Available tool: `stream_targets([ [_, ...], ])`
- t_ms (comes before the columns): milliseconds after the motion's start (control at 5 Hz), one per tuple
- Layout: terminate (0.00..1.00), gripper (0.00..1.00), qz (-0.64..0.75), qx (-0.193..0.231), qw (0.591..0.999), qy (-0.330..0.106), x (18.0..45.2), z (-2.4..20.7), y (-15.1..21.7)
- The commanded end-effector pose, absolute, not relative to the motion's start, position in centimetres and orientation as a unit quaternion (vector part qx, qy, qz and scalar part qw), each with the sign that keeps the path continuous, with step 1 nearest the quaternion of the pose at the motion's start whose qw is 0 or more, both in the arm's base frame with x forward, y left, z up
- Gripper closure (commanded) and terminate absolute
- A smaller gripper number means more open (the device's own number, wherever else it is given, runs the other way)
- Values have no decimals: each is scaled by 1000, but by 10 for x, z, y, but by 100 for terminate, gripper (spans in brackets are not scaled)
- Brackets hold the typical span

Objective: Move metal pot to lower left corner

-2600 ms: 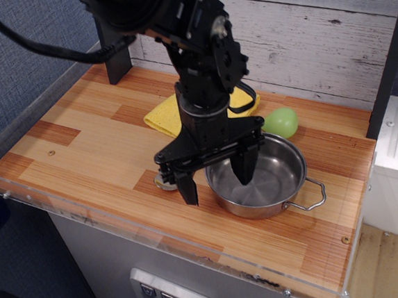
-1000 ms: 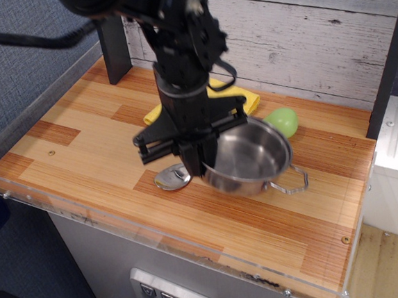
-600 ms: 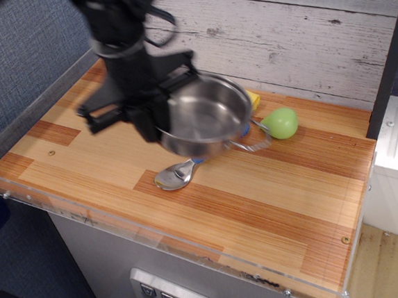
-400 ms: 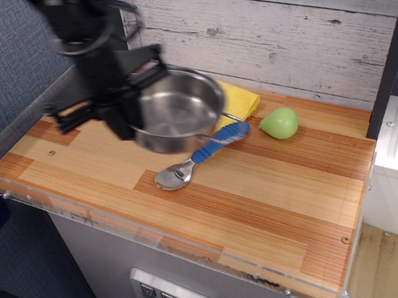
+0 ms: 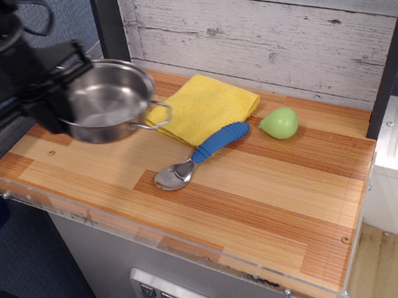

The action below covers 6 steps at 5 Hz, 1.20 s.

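The metal pot [image 5: 108, 101] is a shiny round shallow pot with a wire loop handle on its right side. It hangs tilted in the air above the left part of the table. My gripper [image 5: 51, 113] is shut on the pot's left rim and holds it clear of the wood. The lower left corner [image 5: 9, 172] of the striped wood tabletop lies below and to the left of the pot, with a small screw [image 5: 51, 153] nearby and a clear acrylic rim along its edge.
A blue-handled metal spoon [image 5: 201, 155] lies mid-table. A yellow cloth [image 5: 206, 106] lies behind it, near the plank wall. A green pear-shaped object [image 5: 279, 123] sits to the right. A black post [image 5: 108, 24] stands at the back left.
My gripper closed on the pot's rim, lifted it off the table at the right of centre and carried it leftward across the table. The spoon and cloth came into full view.
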<state>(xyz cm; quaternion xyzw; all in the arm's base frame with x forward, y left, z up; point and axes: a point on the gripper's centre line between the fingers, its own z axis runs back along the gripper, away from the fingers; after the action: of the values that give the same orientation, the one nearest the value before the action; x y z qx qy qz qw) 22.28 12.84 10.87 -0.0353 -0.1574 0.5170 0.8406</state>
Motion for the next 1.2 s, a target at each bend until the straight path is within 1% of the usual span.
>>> stream_targets([
  [0, 0, 100, 540, -1, 825, -168, 215, 95, 170],
  [400, 0, 100, 560, 26, 813, -157, 210, 68, 190],
  [1000, 0, 100, 571, 45, 808, -139, 224, 42, 195],
])
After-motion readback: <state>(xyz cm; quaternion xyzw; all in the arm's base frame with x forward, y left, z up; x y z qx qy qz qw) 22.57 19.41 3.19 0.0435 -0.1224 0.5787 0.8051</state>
